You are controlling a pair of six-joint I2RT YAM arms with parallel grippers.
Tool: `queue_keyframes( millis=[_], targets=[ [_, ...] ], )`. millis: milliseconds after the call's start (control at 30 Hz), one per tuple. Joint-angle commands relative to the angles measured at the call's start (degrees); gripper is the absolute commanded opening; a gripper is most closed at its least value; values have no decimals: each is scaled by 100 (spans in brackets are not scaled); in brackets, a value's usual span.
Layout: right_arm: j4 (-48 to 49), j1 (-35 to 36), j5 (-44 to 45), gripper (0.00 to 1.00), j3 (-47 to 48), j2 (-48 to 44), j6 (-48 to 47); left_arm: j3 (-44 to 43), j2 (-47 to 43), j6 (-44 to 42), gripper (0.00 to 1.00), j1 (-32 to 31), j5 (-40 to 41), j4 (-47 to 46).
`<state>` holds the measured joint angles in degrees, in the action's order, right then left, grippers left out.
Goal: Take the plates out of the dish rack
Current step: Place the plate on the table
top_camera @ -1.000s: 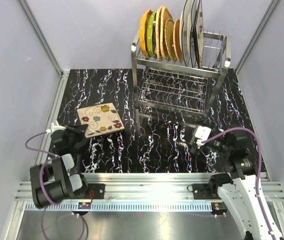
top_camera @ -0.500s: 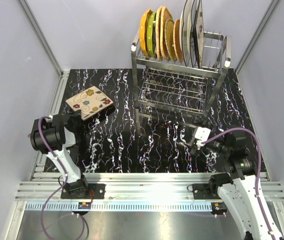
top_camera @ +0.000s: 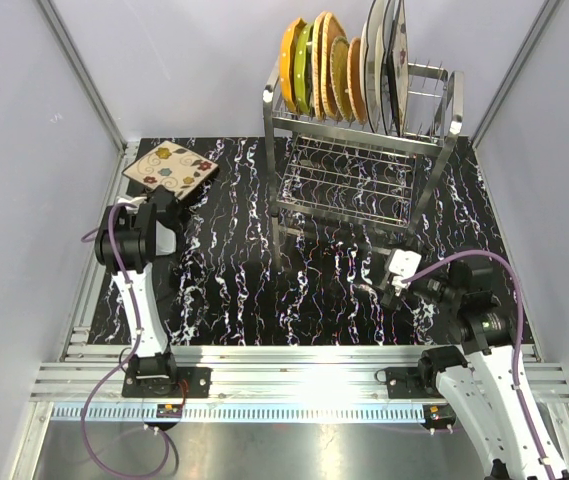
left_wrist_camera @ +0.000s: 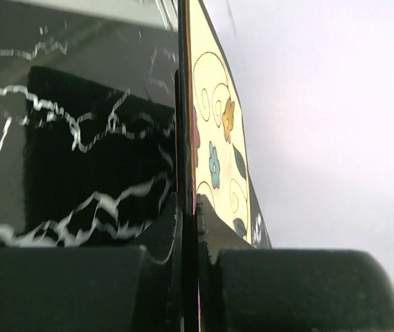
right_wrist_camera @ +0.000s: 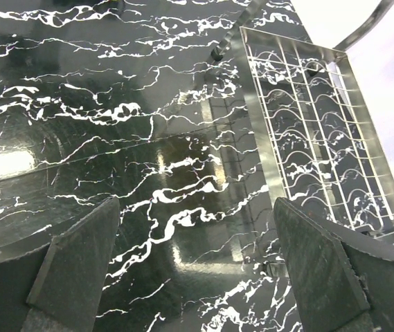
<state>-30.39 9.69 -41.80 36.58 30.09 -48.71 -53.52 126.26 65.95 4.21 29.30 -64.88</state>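
Note:
My left gripper [top_camera: 171, 195] is shut on the near edge of a square beige floral plate [top_camera: 170, 166], held over the table's far left corner. In the left wrist view the plate [left_wrist_camera: 217, 145] stands edge-on between my clamped fingers [left_wrist_camera: 214, 228]. The steel wire dish rack [top_camera: 359, 165] stands at the back middle. Its top tier holds several upright plates: orange [top_camera: 291, 60], green [top_camera: 304, 62], wicker [top_camera: 336, 68], white [top_camera: 374, 62] and another square one [top_camera: 400, 62]. My right gripper [top_camera: 384, 278] is open and empty, held up in front of the rack. The right wrist view shows the rack's lower shelf [right_wrist_camera: 321, 131].
The table top is black marble-patterned [top_camera: 324, 300]. Grey walls with aluminium posts [top_camera: 84, 75] close in the left, back and right. A metal rail [top_camera: 294, 365] runs along the near edge by the arm bases.
My left arm has swung away, carrying the floral plate from the near left of the table to the far left corner. The right arm has barely moved.

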Motion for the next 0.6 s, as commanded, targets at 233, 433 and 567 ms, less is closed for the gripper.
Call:
queue_keyframes(
  millis=[233,433,567],
  targets=[
    [-143,15,295,100,403,41,-86,-915,57,110,12,19,1403,211],
    [-142,24,365,100,534,94,-104,-696,-31,462,31,19,1263,862],
    [-195,24,427,100,605,50,-95,-538,-136,497,46,27,1034,1056]
  ],
)
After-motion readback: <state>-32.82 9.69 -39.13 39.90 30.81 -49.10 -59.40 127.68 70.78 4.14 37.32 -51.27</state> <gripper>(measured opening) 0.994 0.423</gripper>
